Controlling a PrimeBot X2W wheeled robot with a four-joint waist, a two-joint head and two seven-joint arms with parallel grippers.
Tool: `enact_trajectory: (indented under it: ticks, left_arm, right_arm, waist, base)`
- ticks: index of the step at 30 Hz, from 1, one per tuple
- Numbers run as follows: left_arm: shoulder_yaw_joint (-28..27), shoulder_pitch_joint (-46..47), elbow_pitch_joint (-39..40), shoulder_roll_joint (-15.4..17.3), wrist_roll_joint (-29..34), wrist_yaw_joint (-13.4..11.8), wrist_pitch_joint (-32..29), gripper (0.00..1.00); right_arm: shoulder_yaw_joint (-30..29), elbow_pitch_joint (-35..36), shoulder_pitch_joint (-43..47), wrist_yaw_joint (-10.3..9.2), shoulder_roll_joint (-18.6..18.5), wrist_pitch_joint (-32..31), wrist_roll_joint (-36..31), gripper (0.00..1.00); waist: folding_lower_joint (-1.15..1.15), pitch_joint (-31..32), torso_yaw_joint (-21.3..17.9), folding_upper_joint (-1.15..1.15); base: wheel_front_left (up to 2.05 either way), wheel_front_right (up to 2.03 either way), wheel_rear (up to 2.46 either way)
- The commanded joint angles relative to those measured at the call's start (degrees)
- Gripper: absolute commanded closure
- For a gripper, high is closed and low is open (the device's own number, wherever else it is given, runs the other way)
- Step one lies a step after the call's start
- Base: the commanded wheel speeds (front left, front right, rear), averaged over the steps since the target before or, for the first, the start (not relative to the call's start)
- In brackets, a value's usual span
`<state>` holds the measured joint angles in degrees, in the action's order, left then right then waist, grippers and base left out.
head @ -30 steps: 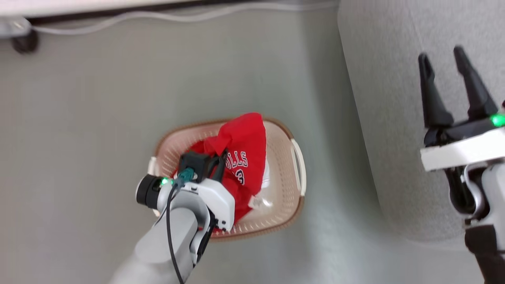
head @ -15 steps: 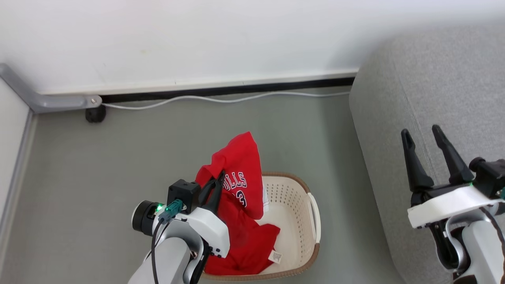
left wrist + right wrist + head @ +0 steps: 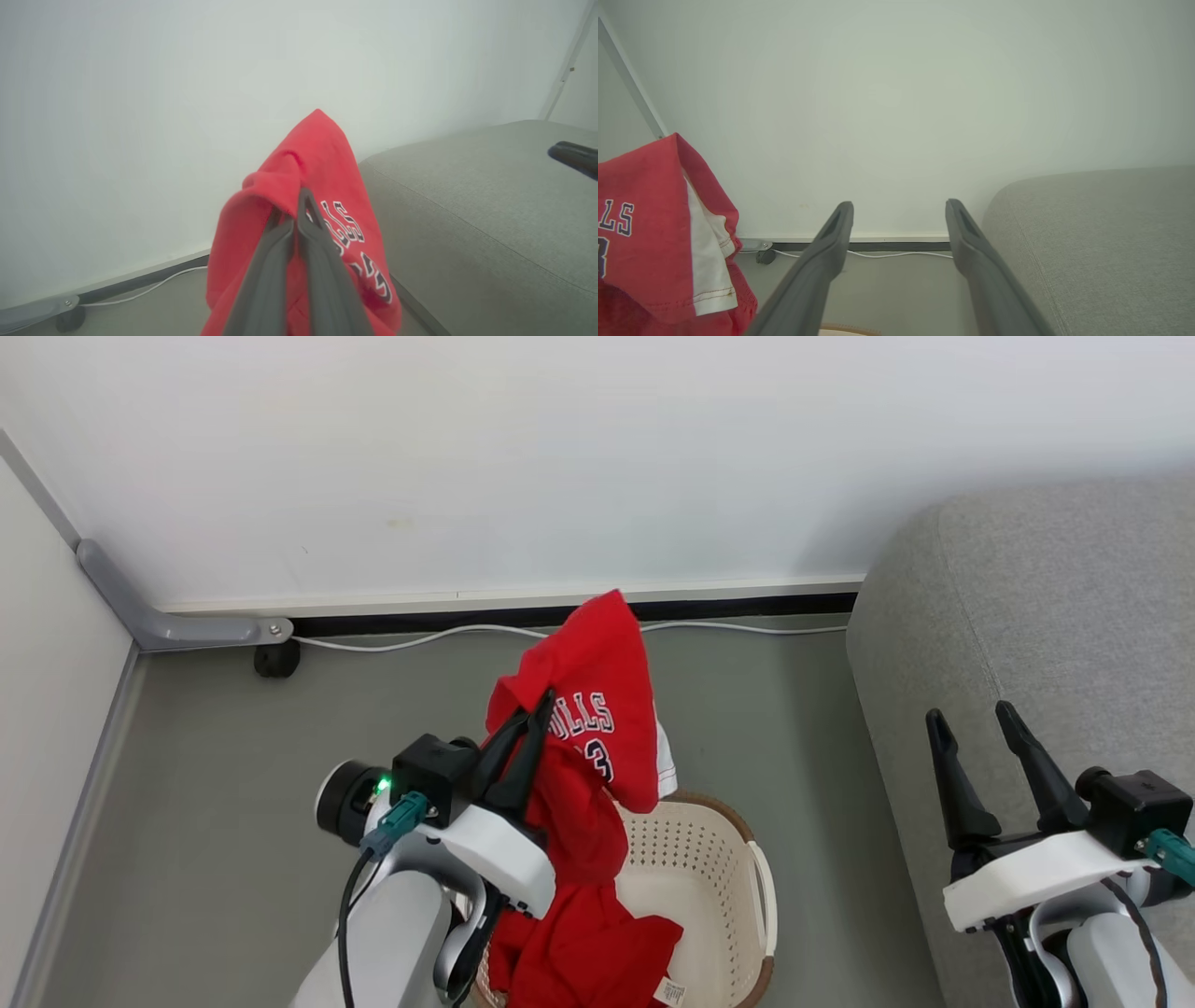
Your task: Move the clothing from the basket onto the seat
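My left gripper [image 3: 541, 702] is shut on the red clothing [image 3: 588, 709], a jersey with white lettering that hangs lifted above the cream basket [image 3: 738, 868]. The garment's lower folds [image 3: 583, 947] still trail into the basket. In the left wrist view the closed gripper [image 3: 299, 200] pinches a bunched fold of the red fabric [image 3: 322, 158]. The grey seat [image 3: 1055, 616] lies to the right. Over its front edge my right gripper [image 3: 971, 723] stands open and empty; its spread fingers [image 3: 833, 233] show in the right wrist view, with the jersey [image 3: 649, 210] at the left.
A white wall with a dark baseboard [image 3: 448, 616] runs behind, and a white cable [image 3: 411, 639] lies along it on the grey floor. A grey bracket and black caster [image 3: 277, 658] sit at the left corner.
The head camera has tilted up, so the scene has slid down the picture. My left gripper has lifted the jersey higher out of the basket. The right gripper stays open.
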<state>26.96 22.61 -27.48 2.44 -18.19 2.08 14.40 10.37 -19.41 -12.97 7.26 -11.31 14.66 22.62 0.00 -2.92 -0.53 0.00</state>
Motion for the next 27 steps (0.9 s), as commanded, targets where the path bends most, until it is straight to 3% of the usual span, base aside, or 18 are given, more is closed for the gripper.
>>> enact_trajectory:
  ticks: [1,16,27]
  left_arm:
    - [-1.7,2.8,2.7,0.44,0.81,0.6,0.6,1.0]
    - [1.5,11.22,11.81,0.44,1.89,0.67,-0.18,1.0]
    - [4.17,12.35,12.51,0.44,1.15,-0.39,-0.27,1.0]
  right_arm:
    - [1.08,1.03,-0.14,0.23,-0.44,0.34,-0.49,0.0]
    - [3.89,0.46,0.09,0.23,-0.15,0.34,-0.12,0.0]
    - [12.97,7.14,-2.73,0.23,-2.19,0.34,4.71,0.0]
  waist:
    - [0.0,0.12,0.1,0.0]
    - [0.0,0.23,-0.58,0.0]
    - [0.0,-1.03,-1.09,0.0]
  base:
    - [0.0,0.0,0.0]
    - [0.0,0.0,0.0]
    - [0.0,0.0,0.0]
